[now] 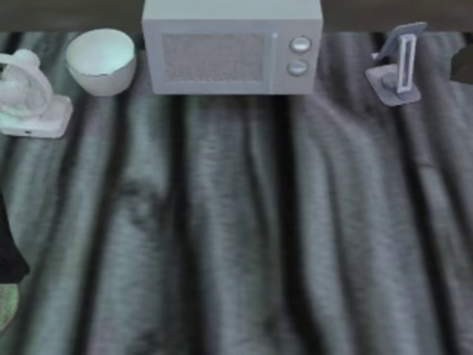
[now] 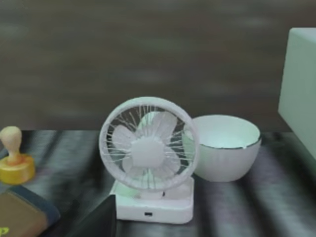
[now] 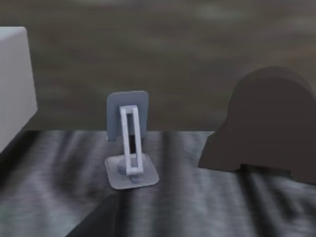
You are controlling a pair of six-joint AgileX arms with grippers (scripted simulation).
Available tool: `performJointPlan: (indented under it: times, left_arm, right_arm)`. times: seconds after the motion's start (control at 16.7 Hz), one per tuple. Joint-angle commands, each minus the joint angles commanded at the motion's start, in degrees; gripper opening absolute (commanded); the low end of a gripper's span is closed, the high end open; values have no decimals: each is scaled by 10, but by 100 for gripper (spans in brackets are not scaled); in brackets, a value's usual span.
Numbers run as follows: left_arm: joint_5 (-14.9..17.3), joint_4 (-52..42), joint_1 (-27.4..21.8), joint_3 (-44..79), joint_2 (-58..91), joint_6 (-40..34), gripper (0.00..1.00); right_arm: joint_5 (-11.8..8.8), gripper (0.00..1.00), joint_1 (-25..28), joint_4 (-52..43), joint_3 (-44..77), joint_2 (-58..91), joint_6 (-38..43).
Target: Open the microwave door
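Microwave door shut at table's far edge, no jaws near

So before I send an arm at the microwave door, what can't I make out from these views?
- Pale grey microwave door, top view: closed; no handle or hinge side discernible.
- Pale grey-white boxy microwave: both wrist views show only a corner, cut by the frame edge.
- Both grippers: just a dark finger tip at each wrist view's bottom edge; only a dark arm part at the top view's left edge.
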Motion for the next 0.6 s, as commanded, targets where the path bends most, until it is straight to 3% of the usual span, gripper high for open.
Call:
performJointPlan:
  times: [0.3, 0.6]
  left_arm:
    - [-13, 2, -19, 35, 36, -10, 100]
    - [-81, -4, -98, 185, 215, -51, 100]
  right_arm:
    - [0, 100, 0, 0, 0, 0, 0]
    - [0, 100, 0, 0, 0, 0, 0]
